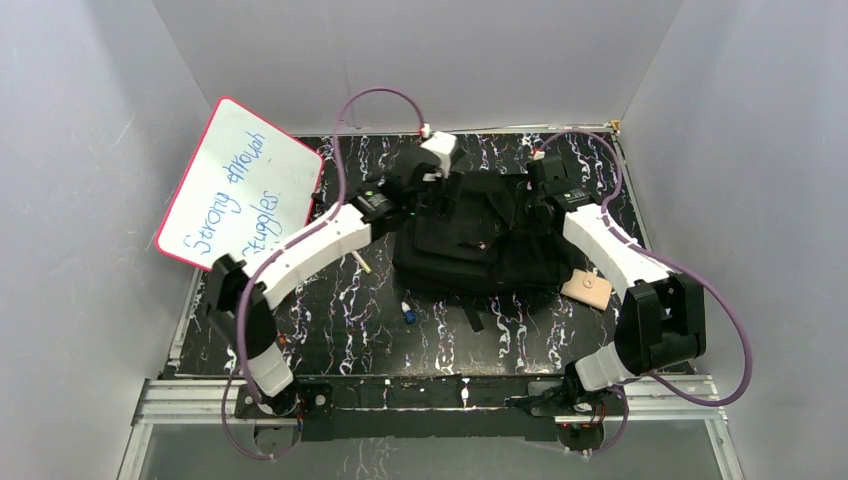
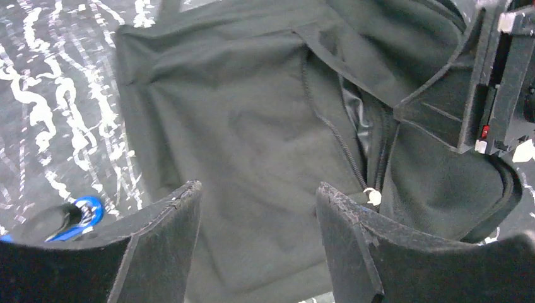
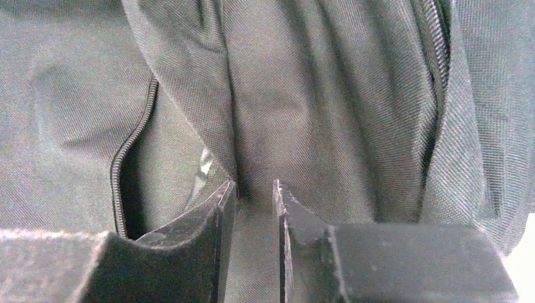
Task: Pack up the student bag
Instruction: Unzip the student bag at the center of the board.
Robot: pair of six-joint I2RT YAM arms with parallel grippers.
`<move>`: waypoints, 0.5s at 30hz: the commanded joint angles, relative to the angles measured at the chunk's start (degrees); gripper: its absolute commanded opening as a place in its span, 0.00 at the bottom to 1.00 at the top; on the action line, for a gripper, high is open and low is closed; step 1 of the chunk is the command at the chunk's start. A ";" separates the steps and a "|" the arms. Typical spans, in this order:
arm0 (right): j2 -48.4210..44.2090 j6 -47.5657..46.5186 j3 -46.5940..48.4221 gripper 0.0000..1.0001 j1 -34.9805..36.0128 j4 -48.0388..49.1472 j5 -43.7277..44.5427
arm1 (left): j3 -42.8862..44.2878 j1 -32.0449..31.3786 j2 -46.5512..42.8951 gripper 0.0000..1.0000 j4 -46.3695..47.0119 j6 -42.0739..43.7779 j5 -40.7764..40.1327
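Note:
The student bag (image 1: 480,240) is a large black fabric backpack lying flat in the middle of the table. My left gripper (image 1: 428,186) hangs over its left side, open and empty; in the left wrist view (image 2: 258,189) the jaws stand wide apart above bag fabric (image 2: 252,113), beside a zipper with a small white pull (image 2: 373,197). My right gripper (image 1: 540,205) is at the bag's upper right. In the right wrist view (image 3: 254,186) its jaws are nearly together, pinching a fold of bag fabric (image 3: 265,95) next to an open zipper slit (image 3: 126,183).
A red-rimmed whiteboard (image 1: 240,185) leans at the back left. A pencil (image 1: 362,263) and a small blue item (image 1: 408,314) lie left of the bag, a tan eraser-like block (image 1: 586,290) to its right. Bag straps (image 1: 475,318) trail toward me.

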 commanded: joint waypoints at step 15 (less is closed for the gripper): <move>-3.19 1.00 -7.13 0.32 -4.92 7.05 -11.40 | 24.10 -12.82 24.77 0.64 -11.72 10.65 -14.67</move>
